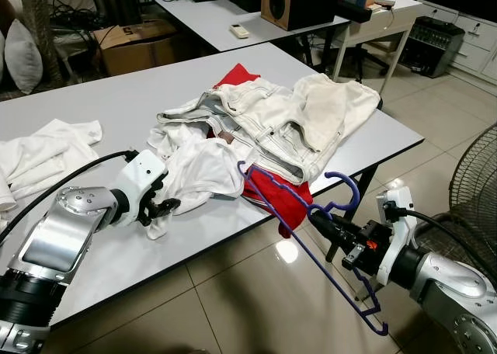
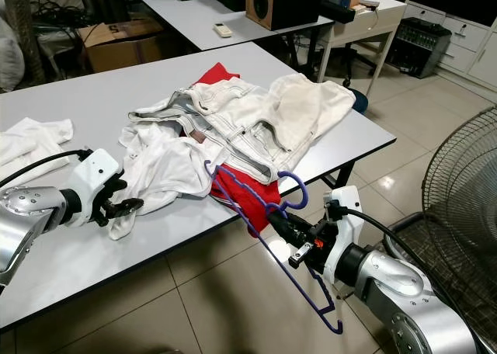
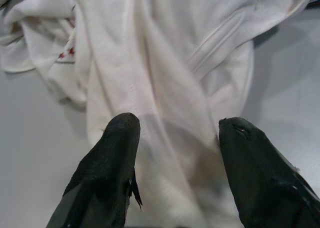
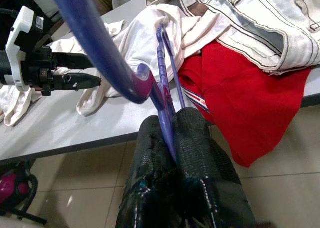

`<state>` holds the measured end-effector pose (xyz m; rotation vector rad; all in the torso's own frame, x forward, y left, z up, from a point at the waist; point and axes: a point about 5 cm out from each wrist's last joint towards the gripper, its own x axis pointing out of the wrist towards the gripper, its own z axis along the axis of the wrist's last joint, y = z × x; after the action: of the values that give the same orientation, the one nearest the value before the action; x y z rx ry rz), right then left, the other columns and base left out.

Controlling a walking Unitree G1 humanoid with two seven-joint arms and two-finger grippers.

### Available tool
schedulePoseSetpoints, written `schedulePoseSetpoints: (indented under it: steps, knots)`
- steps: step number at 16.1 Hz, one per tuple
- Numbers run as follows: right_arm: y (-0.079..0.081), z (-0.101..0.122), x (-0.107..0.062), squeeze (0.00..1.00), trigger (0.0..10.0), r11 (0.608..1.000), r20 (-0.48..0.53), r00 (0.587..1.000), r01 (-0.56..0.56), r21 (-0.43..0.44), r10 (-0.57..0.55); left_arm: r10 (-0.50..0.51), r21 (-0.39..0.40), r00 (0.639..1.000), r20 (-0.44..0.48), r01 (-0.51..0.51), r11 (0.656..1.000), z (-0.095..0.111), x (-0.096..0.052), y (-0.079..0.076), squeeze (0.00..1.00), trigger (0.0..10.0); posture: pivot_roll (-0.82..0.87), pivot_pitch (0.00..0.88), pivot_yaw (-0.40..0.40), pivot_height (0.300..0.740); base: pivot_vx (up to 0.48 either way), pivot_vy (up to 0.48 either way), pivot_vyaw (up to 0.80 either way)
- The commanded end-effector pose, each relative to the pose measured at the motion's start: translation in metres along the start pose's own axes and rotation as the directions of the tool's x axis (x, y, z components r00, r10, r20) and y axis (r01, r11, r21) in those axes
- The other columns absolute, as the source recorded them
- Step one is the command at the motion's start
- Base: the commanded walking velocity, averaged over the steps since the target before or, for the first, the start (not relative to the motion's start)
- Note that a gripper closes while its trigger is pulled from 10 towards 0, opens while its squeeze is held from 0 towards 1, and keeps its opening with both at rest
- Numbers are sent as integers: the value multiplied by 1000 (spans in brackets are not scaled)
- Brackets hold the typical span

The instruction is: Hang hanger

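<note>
Crowding the table (image 1: 93, 98): heaped clothes (image 1: 272, 121) between spread left pincer (image 1: 165, 208) and hanger (image 1: 311, 237)-pinching right pincer (image 1: 320, 220).

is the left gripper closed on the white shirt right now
No. In the left wrist view the left gripper has its fingers spread apart over the white shirt.

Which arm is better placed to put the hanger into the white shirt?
Right: the right gripper is shut on the purple hanger. The left gripper is open over the white shirt.

Spread left claw (image 3: 177, 153) straddles white cloth (image 3: 170, 83).
</note>
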<state>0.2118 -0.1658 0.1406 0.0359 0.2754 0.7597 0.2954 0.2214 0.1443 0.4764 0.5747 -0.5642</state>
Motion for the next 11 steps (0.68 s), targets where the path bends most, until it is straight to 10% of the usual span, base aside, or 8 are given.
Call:
schedulePoseSetpoints:
  steps: [1,11]
  knots:
    - [-1,1,0,0,10000,1000,5,1000,2,-5,-2,27,0,1000,-15,-27,1000,-1,-3,5,0,10000,-121,5,32,740,0,0,0]
    - [1,1,1,0,10000,1000,3,1000,-8,-9,8,51,-114,998,-33,-54,992,-15,-5,14,0,10000,-123,8,33,740,0,0,0]
